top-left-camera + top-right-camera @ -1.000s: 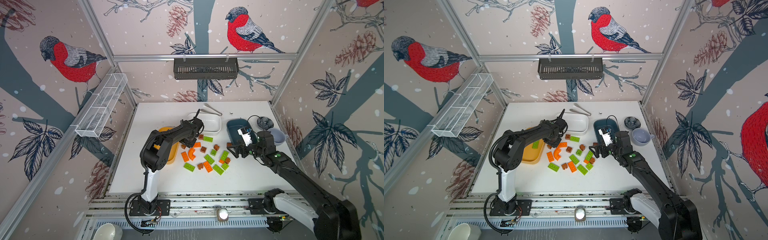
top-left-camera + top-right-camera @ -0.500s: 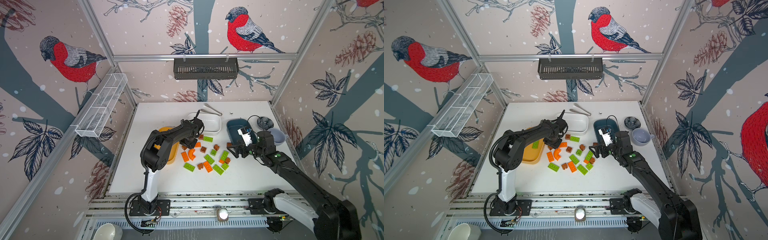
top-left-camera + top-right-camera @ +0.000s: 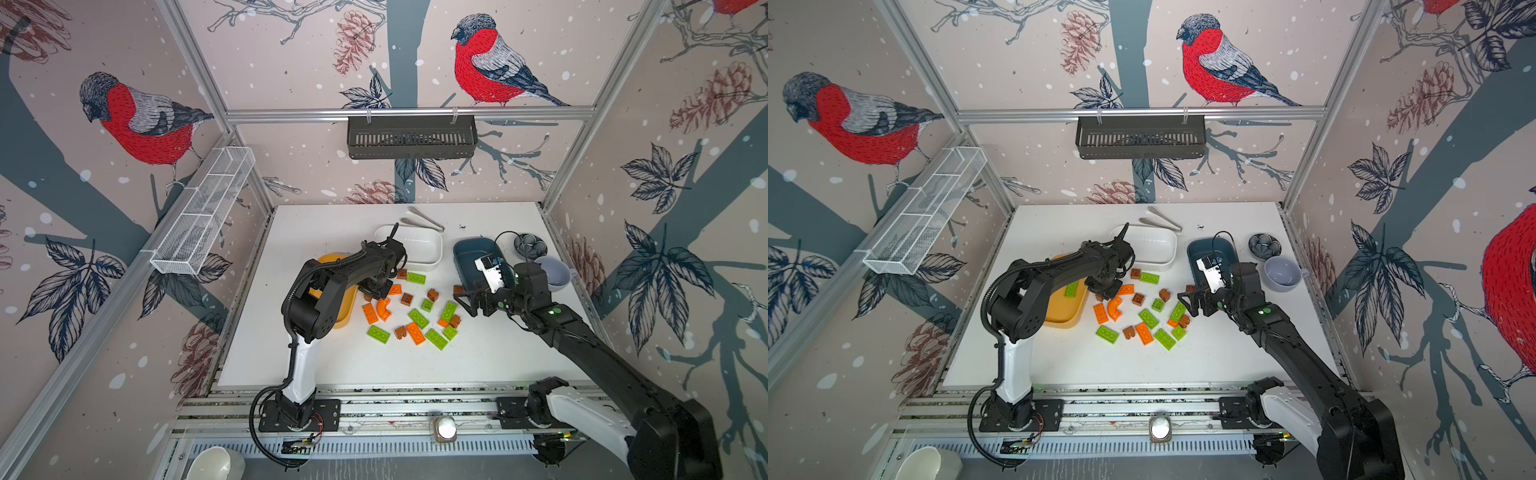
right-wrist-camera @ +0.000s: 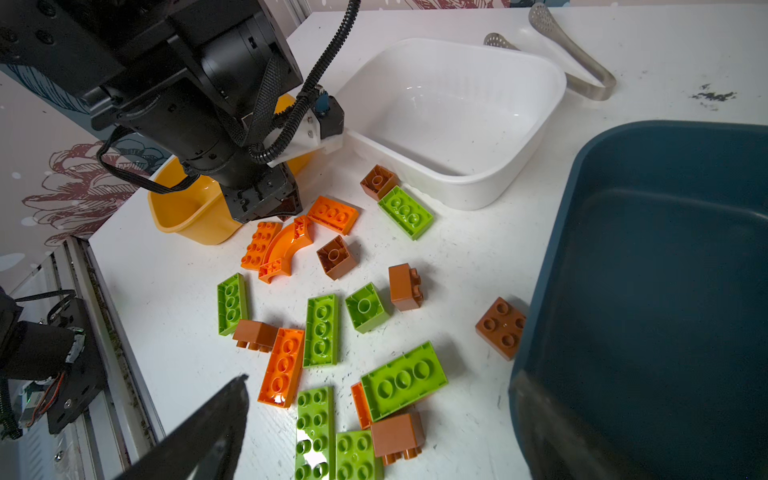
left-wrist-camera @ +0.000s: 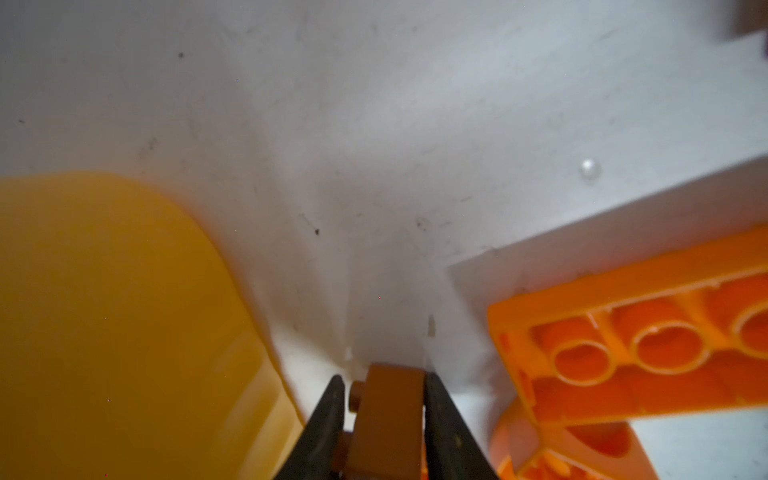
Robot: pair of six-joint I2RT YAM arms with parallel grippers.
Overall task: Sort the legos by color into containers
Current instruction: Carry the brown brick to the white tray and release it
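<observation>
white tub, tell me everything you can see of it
The white tub is a shallow rounded rectangle of glossy plastic with a rolled rim. It stands upright on the table, and nothing shows inside it. A brown brick and a lime green brick lie at its near wall; whether they touch it is unclear. Just behind it lie metal tongs.

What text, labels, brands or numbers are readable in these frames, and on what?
No text can be read in any view.
White circuit board on the right arm's wrist: dark markings, too small to read.
Lego studs, e.g. the green lego: no legible embossing.
White tub, teal tub, yellow tub: no label or print visible.
</observation>
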